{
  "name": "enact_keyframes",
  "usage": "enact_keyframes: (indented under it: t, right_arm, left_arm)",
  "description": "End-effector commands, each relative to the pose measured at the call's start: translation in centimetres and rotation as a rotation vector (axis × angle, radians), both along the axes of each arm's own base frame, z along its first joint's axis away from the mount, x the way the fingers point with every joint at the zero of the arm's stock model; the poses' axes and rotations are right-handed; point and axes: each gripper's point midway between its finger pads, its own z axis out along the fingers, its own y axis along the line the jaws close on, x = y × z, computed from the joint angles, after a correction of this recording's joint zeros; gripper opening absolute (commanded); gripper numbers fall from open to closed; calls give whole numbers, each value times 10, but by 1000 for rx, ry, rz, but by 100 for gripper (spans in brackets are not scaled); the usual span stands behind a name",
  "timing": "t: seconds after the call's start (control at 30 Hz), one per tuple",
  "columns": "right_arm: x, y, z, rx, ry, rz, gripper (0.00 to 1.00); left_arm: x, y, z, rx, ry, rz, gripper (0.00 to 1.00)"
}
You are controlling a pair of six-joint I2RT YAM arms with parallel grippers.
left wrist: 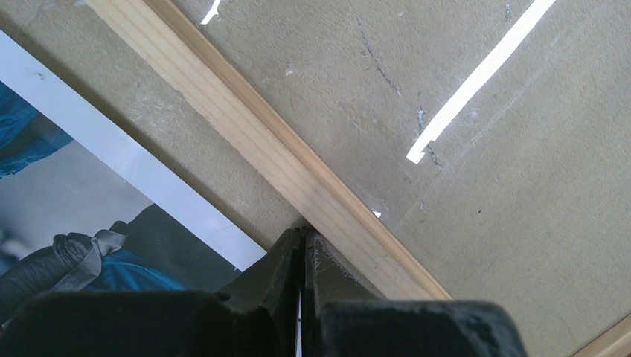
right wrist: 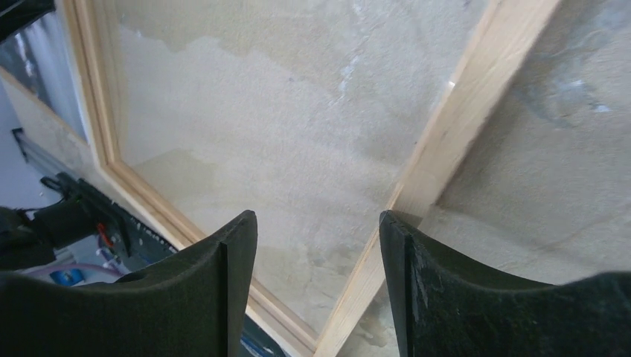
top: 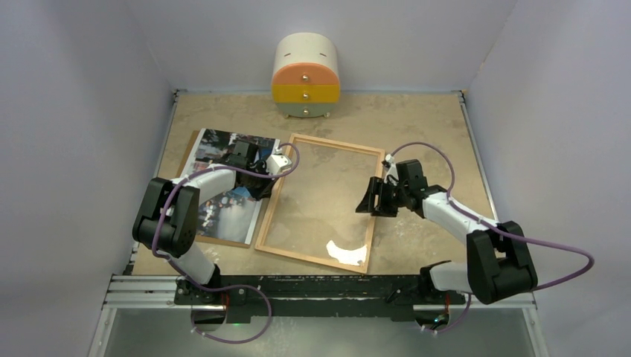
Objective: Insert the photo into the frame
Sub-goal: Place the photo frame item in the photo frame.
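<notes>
– Photo (top: pixel 216 145) position?
– Flat on brown backing board (top: pixel 188 160), just left of frame (top: pixel 274 204), fully outside it.
– Left gripper (top: pixel 262 192)?
– Pinched shut, empty. Tips at outer edge of frame's left rail, between rail and photo edge.
– Frame itself?
– Flat on table (top: pixel 417 126), clear pane (top: pixel 320 193) inside, glare patch at near right corner.
– Right gripper (top: pixel 372 202)?
– Jaws apart, nothing held, over frame's right rail about mid-length.

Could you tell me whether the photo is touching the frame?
Apart. The left wrist view shows a strip of bare table running between the white border of the photo and the wooden rail of the frame.
</notes>
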Motion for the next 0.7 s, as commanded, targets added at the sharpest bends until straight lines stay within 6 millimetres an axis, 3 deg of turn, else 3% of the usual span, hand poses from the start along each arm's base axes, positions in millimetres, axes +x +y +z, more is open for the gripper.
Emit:
enact_keyframes:
  t: [0.0,0.37,0.67]
  right_arm:
    - [16,-11,11,-76,-63,-27,64]
    - [14,-4,6,-68,-24,-27,69]
    - [8,2,-10,-102,19,-23,69]
  left_arm:
    - [-14,4,-7,10,41,-9,0]
    - [-13,4,-7,9,41,-8,0]
    - [-12,3,-7,5,41,-7,0]
